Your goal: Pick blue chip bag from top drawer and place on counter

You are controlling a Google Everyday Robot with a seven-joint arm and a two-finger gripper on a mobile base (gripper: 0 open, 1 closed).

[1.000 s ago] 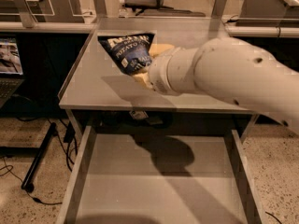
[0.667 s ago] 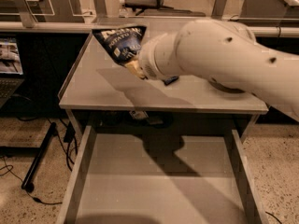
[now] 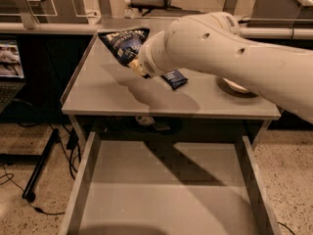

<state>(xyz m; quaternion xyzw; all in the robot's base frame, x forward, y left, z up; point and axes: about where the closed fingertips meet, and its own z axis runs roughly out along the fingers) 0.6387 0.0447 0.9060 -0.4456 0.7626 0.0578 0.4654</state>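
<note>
**them:** where's the bag at?

**me:** Out of the top drawer (image 3: 80, 192), I'd say. My gripper (image 3: 133, 65) is pinching the blue chip bag (image 3: 122, 43), held tilted over the counter's (image 3: 98, 96) back-left part. Only set-down and release left, I reckon.

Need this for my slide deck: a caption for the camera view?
Gripper at the blue chip bag, far left on the counter; top drawer open below.
</note>
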